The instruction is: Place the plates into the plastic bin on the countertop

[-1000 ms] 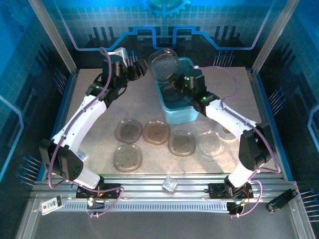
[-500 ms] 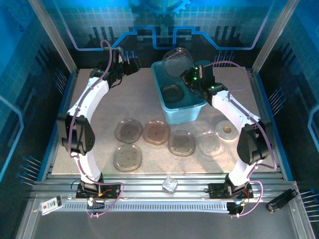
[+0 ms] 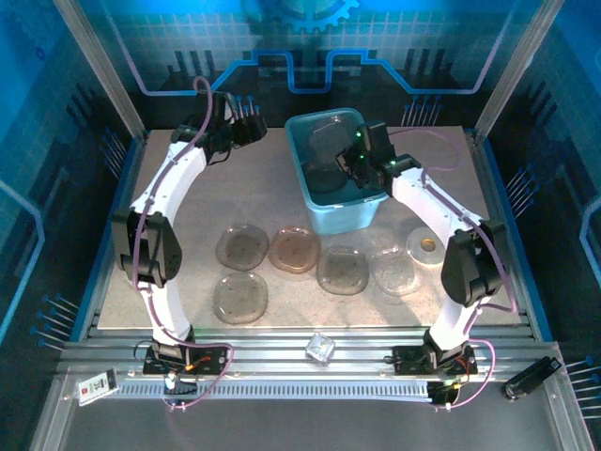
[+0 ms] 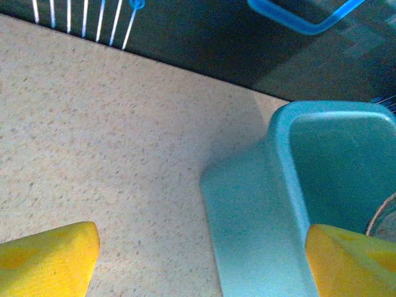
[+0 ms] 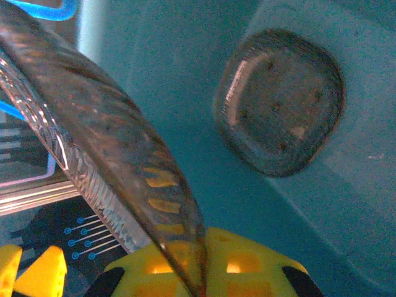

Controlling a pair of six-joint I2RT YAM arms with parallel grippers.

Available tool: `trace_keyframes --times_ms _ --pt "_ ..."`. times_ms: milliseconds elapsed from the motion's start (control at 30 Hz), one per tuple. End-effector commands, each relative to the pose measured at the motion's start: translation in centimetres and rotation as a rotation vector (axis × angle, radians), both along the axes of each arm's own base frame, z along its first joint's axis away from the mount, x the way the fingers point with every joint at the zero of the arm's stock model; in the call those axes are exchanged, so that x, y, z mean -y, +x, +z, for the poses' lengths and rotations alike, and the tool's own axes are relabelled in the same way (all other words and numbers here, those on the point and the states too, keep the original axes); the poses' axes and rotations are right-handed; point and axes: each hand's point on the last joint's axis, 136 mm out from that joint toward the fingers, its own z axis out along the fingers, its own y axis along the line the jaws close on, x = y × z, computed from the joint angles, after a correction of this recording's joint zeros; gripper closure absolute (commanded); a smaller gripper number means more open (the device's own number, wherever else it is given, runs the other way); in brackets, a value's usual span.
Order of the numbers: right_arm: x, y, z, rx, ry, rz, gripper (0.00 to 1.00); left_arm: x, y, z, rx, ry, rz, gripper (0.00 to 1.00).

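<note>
Blue-lit tiled panels close in the cell, with a gear emblem (image 3: 302, 9) at the top of the back wall, and below them lies the beige speckled countertop (image 3: 188, 225), framed by blue and metal rails. I see the left arm stretched toward the far edge, the left gripper (image 3: 247, 128) above bare surface, apart from the plastic bin (image 3: 362, 214). On its wrist feed the left gripper (image 4: 198, 260) has its yellow fingers (image 4: 49, 257) spread wide with nothing between them, and the bin's outer wall (image 4: 247, 210) stands just beside the right-hand finger. The right gripper (image 3: 349, 167) reaches down into the bin. On the right wrist feed its jaws are clamped on the rim of a tilted plate (image 5: 105, 161), smoky and ribbed, held on edge inside the bin. A second plate (image 5: 281, 102) lies flat on the bin floor. Nearer me, five loose plates rest on the countertop: (image 3: 242, 247), (image 3: 294, 249), (image 3: 342, 270), (image 3: 394, 271) and (image 3: 240, 297). A pale disc with a yellowish centre (image 3: 428, 246) sits to their right. A small clear cube (image 3: 320, 349) rests on the near rail. A white tag (image 3: 94, 386) with a red mark lies at the left end, its print too small for me to read.
</note>
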Motion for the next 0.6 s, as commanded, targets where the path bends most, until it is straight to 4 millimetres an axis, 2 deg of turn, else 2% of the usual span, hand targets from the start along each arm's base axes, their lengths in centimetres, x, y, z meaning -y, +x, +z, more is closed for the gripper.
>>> trace_keyframes --times_ms 0,167,267,567 --pt "-0.6 -0.2 -0.4 -0.060 -0.003 -0.060 1.00 -1.8 -1.6 1.2 0.006 0.010 0.013 0.13" --pt "-0.8 -0.2 -2.3 -0.105 -0.025 -0.107 1.00 -3.7 -2.1 -0.1 -0.028 0.024 0.046 0.13" --pt "-0.8 0.3 -2.3 -0.079 -0.032 -0.132 1.00 -4.2 -1.8 -1.1 -0.045 0.028 0.050 0.13" --pt "-1.6 1.9 -2.9 -0.113 -0.037 -0.131 1.00 -4.1 1.1 -2.4 -0.056 0.015 0.039 0.13"
